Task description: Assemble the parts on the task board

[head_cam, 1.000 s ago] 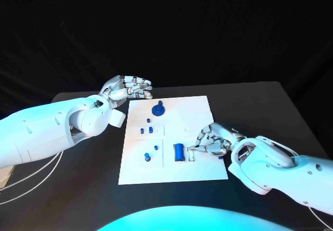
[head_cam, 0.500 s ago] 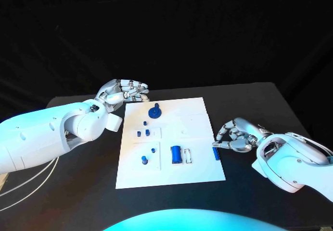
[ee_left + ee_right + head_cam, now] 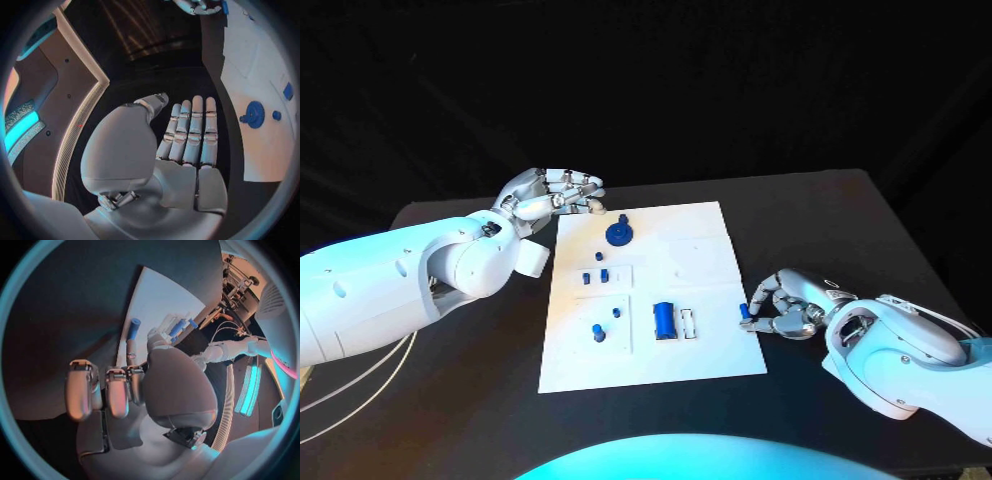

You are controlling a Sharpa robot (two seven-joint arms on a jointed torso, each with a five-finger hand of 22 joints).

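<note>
The right hand (image 3: 788, 305) sits at the board's (image 3: 711, 350) right edge, reaching for a small blue pin (image 3: 746, 315) with thumb and fingertip, the pin on the board's right margin. The left hand (image 3: 548, 192) hovers off the board's far left corner, fingers straight and together, holding nothing. On the board, a blue gear (image 3: 620, 235) lies at the far end, small blue pegs (image 3: 596, 275) left of centre, and a blue cylinder (image 3: 665, 319) toward the near middle.

Dim, cyan-tinged light; fisheye-warped wrist edges
</note>
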